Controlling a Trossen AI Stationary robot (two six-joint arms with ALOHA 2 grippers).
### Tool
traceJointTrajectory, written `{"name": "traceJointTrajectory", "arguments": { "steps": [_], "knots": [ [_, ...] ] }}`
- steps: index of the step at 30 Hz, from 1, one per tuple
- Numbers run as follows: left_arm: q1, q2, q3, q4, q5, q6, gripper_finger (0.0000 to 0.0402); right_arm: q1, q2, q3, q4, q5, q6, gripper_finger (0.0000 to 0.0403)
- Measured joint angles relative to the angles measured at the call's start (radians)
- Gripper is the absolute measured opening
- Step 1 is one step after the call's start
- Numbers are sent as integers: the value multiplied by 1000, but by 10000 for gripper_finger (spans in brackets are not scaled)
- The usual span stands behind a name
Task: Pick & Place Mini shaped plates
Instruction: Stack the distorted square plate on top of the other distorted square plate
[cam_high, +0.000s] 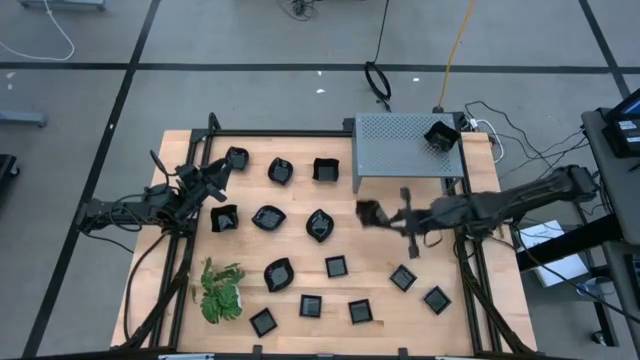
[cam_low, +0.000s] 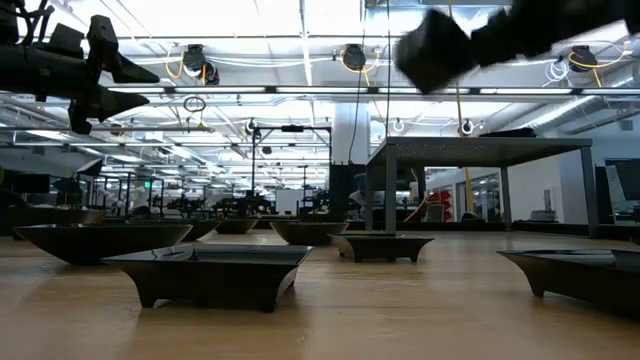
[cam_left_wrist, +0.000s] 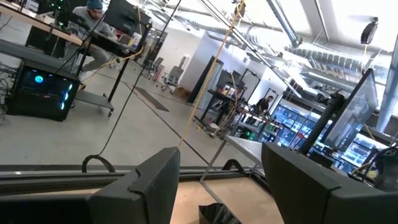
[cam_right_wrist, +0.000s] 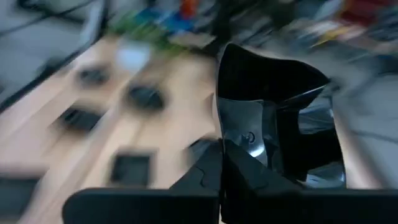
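Wooden table (cam_high: 480, 300) is carrying the grey perforated stand (cam_high: 405, 145) at its far right; one black dish (cam_high: 440, 136) is sitting on top of that stand. The other mini shaped plates (cam_high: 268, 217) are lying spread across the table left of and below the stand. Right gripper (cam_high: 376, 213), just below the stand, is pinching a black plate (cam_right_wrist: 280, 124) clear of the table. Left gripper (cam_high: 215, 177), well left of the stand, is hanging with fingers spread.
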Motion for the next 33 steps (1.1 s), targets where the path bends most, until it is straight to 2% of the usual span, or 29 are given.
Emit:
{"name": "traceJointTrajectory", "arguments": {
  "steps": [3,5,8,10,14,18,20,25,33],
  "knots": [
    [0,0,0,0,0,0,230,-21,-42,83,-32,154,-22,0],
    [0,0,0,0,0,0,230,-53,-50,160,-120,262,-31,0],
    [0,0,0,0,0,0,230,-130,-41,300,-349,410,-2,0],
    [0,0,0,0,0,0,230,-202,-21,402,-527,464,69,0],
    [0,0,0,0,0,0,230,-374,27,580,-866,469,210,0],
    [0,0,0,0,0,0,230,-543,89,691,-1074,466,227,0],
    [0,0,0,0,0,0,230,-620,118,713,-1119,427,228,0],
    [0,0,0,0,0,0,230,-787,191,707,-1138,238,166,0],
    [0,0,0,0,0,0,230,-946,332,706,-1151,230,123,0]
  ]
}}
